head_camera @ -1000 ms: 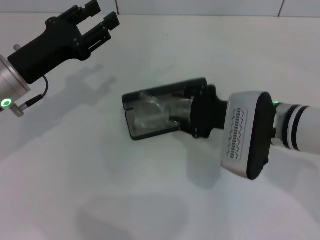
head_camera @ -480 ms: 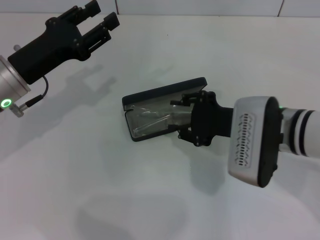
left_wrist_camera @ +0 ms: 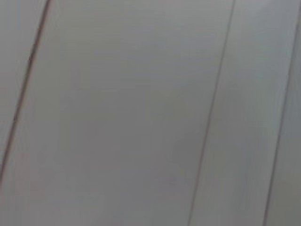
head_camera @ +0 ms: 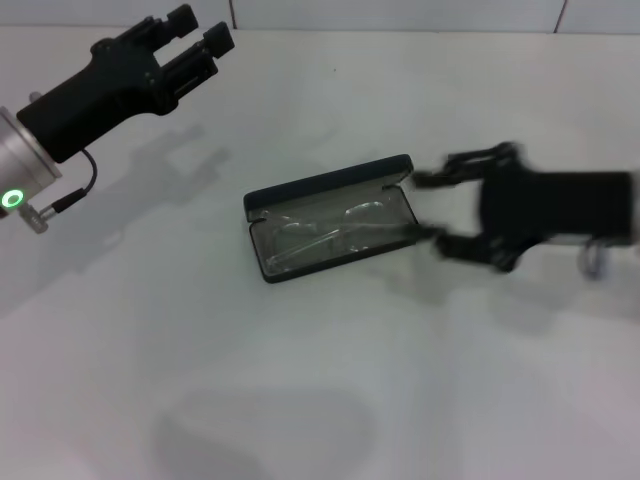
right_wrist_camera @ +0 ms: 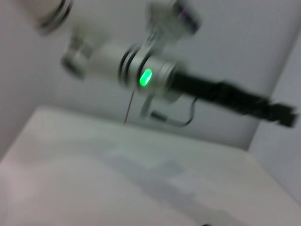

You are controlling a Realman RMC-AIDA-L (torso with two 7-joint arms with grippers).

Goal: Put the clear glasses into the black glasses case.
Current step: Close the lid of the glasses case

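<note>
The black glasses case (head_camera: 262, 196) lies open in the middle of the white table, its lid raised at the back. Inside its tray rest the clear glasses (head_camera: 325, 234), transparent and folded. My right gripper (head_camera: 429, 206) sits just to the right of the case, open and holding nothing, its image blurred by motion. My left gripper (head_camera: 205, 33) hangs high at the far left, well away from the case, its fingers a little apart. In the right wrist view the left arm (right_wrist_camera: 221, 94) shows far off with a green light (right_wrist_camera: 146, 76).
The white table (head_camera: 300, 380) spreads around the case. A pale wall with seams (left_wrist_camera: 207, 113) fills the left wrist view.
My right gripper has let go of the glasses and pulled back to the right, out of the case. The glasses now lie in the tray. The left arm has barely moved.
</note>
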